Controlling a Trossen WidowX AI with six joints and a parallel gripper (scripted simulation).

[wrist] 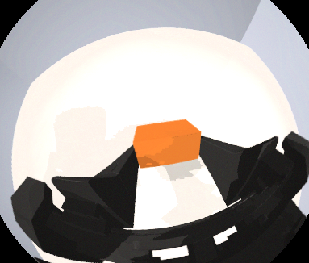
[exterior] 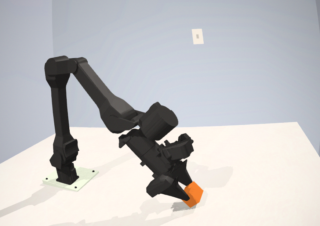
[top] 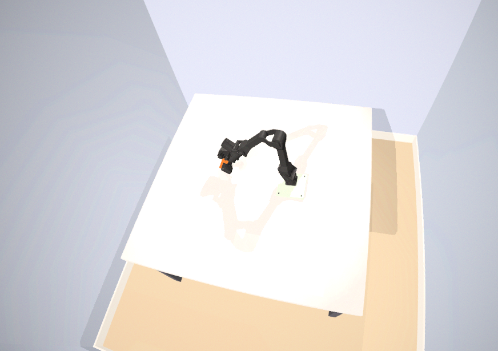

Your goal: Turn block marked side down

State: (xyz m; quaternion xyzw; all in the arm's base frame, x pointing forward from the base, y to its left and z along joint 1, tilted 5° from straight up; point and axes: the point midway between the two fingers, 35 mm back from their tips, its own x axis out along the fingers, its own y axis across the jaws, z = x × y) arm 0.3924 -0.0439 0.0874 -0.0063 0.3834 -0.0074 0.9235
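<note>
The gripper (exterior: 186, 192) is clamped on an orange block (exterior: 194, 193), one dark finger pressed against each of two opposite faces. In the wrist view the block (wrist: 166, 142) sits right at the fingertips, spanning the gap between them, with its pale shadow on the white table (wrist: 156, 75) below. No mark shows on any orange face in these views, so which side carries it cannot be told.

From the side, the block is tilted, one lower corner pointing down at the table (exterior: 258, 166) and either just touching it or barely above; the contact is too fine to judge. The fingers reach down and forward at a slant rather than straight down, so the block lies ahead of and below the wrist, on the far side of the gripper from the arm's base (exterior: 67, 180).

The block looks slightly elongated, and its long axis runs across the gap, from one finger to the other. The turn appears to be only partly made: to finish, the tilt would likely need to carry on in the same direction until the opposite face lies flat on the table.

From above, the arm (top: 265, 146) arches from its base plate (top: 299, 188) out across the table, with the orange block (top: 221, 163) showing at its tip.
</note>
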